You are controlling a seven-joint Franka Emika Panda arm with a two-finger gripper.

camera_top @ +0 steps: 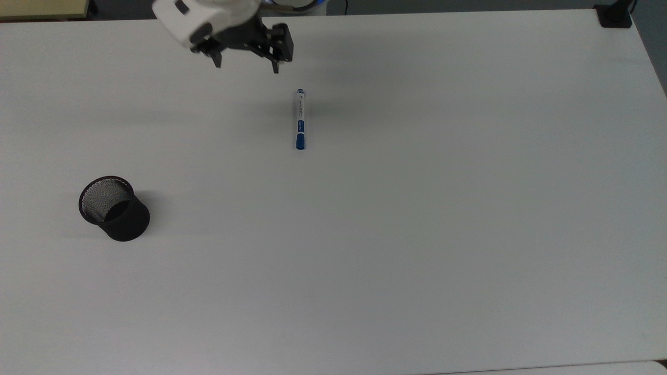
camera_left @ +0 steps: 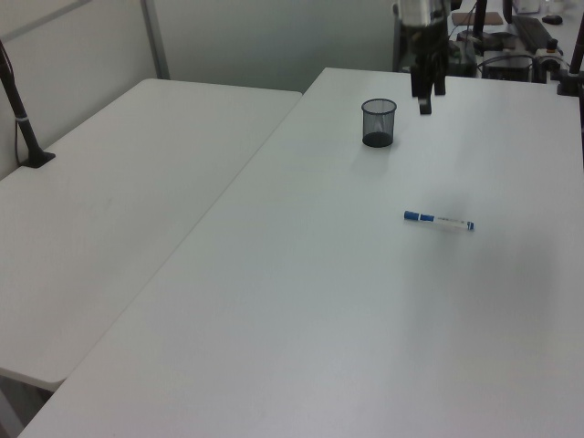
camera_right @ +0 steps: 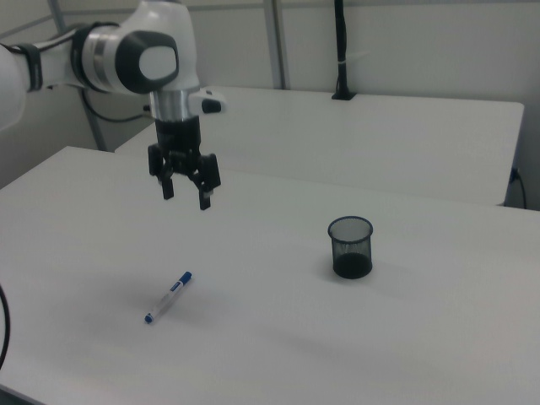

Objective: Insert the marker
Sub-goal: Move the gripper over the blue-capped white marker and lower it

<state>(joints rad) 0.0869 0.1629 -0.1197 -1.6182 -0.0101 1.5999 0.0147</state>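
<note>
Two white tables [camera_left: 137, 182] (edges nearly touching), pale partition walls [camera_left: 265, 36] behind

top view: overhead | left view, right view: oblique, opposite sides | shared: table [camera_top: 417, 234]
</note>
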